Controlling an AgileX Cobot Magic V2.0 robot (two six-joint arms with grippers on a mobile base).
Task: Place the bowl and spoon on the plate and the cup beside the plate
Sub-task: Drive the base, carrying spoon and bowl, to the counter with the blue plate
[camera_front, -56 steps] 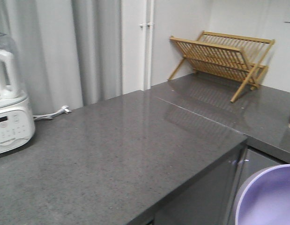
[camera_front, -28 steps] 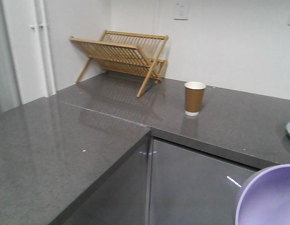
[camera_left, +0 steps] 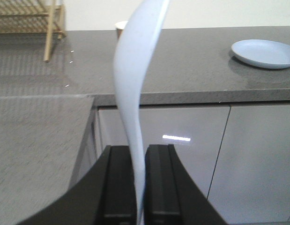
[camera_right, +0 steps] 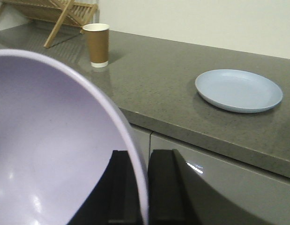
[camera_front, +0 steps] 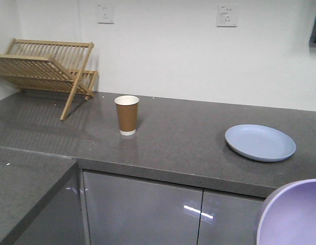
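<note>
Left tool [camera_left: 139,157] clamps the spoon [camera_left: 134,70]; right tool [camera_right: 144,161] clamps the bowl [camera_right: 51,150] rim.

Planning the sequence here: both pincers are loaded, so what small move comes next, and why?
Probably bring the right pincer with the bowl over the plate: the plate lies bare on the counter, and the spoon sits in the left pincer.

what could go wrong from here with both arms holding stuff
The bowl is pinched only at its thin rim by the right gripper, so it may tilt or slip before reaching the plate.
The spoon sticks up tall from the left gripper, held at one end; it could pivot or clip the cup.
</note>
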